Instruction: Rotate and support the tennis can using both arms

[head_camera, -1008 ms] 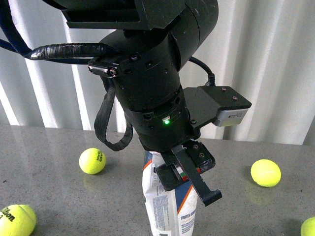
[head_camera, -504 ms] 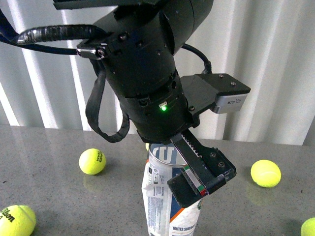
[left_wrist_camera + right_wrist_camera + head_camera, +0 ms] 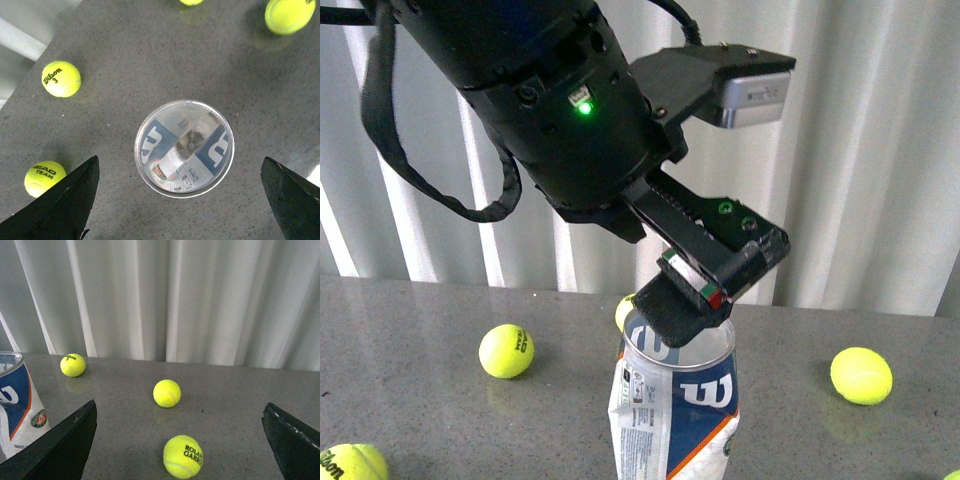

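Observation:
The tennis can point(image 3: 675, 400) stands upright on the grey table, clear tube with a navy and white Wilson "W" label and orange trim. My left arm point(image 3: 550, 100), bulky and black with a green light, hangs over it. My left gripper point(image 3: 720, 275) is open and empty just above the can's top rim. In the left wrist view I look straight down into the can point(image 3: 184, 147), which sits between the spread fingers point(image 3: 60, 205). My right gripper point(image 3: 179, 404) is open and empty low over the table. The can point(image 3: 17, 405) shows at the edge of its view.
Yellow tennis balls lie around the can on the table point(image 3: 420, 310): one point(image 3: 507, 350) to its left, one point(image 3: 861, 375) to its right, one point(image 3: 340, 460) at the near left. Three balls point(image 3: 167, 393) point(image 3: 183, 456) lie ahead of the right gripper. White curtains point(image 3: 880, 150) hang behind the table.
My left arm has risen and tilted. Its gripper has moved from beside the can's upper wall to above the can's top. The can stays upright.

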Controlling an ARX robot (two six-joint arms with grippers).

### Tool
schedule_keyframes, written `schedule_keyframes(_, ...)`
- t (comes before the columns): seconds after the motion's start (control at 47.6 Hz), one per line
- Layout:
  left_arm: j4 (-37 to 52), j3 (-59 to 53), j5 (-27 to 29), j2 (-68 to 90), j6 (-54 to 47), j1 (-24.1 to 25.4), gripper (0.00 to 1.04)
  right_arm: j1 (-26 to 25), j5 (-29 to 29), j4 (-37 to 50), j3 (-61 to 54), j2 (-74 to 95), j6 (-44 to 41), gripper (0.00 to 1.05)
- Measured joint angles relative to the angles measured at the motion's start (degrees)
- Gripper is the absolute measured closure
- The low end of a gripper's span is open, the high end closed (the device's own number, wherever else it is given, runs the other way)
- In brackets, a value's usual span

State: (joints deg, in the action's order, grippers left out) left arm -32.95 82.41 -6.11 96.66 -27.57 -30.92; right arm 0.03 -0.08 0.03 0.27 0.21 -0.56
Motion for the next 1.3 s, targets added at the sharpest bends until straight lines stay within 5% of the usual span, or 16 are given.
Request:
schedule_keyframes(0.168, 10.88, -4.9, -4.02, -5.64, 11.76, 1.97, 0.07, 0.0, 0.02, 0.0, 0.0, 0.0, 0.02, 0.07)
schedule_keyframes(0.315, 23.39, -12.33, 2.69, -12.76, 29.49, 4.68, 0.07, 0.0, 0.02, 0.0, 0.0, 0.0, 0.0, 0.07)
schedule_keyframes(0.441, 24.35, -15.08, 4.68, -15.41, 42.66, 6.14, 0.07, 0.0, 0.04, 0.0, 0.0, 0.0, 0.0, 0.07)
schedule_keyframes(0.63, 24.87, -16.37, 5.66, -14.73, 47.78, 6.01, 0.08, 0.0, -0.09, 0.0, 0.0, 0.0, 0.0, 0.07)
schedule_keyframes(0.714, 45.77, -26.23, 22.56, -17.57, 39.76, 5.64, 0.23, 0.0, 0.02, 0.0, 0.0, 0.02, 0.0, 0.07)
schedule_keyframes(0.756, 55.04, -32.5, 26.64, -20.44, 34.91, 6.54, 0.32, 0.0, 0.02, 0.0, 0.0, 0.0, 0.02, 0.07)
schedule_keyframes(0.861, 65.2, -43.76, 25.66, -26.93, 30.49, 10.23, 0.52, 0.0, 0.04, 0.0, 0.0, 0.0, 0.0, 0.07)
schedule_keyframes(1.092, 69.92, -60.61, 18.97, -37.16, 28.46, 17.25, 1.0, 0.0, 0.02, 0.0, 0.0, 0.0, 0.0, 0.07)
schedule_keyframes(1.303, 70.62, -67.58, 15.91, -43.67, 28.02, 21.11, 1.01, 0.0, 0.0, 0.0, 0.0, 0.0, 0.0, 0.07)
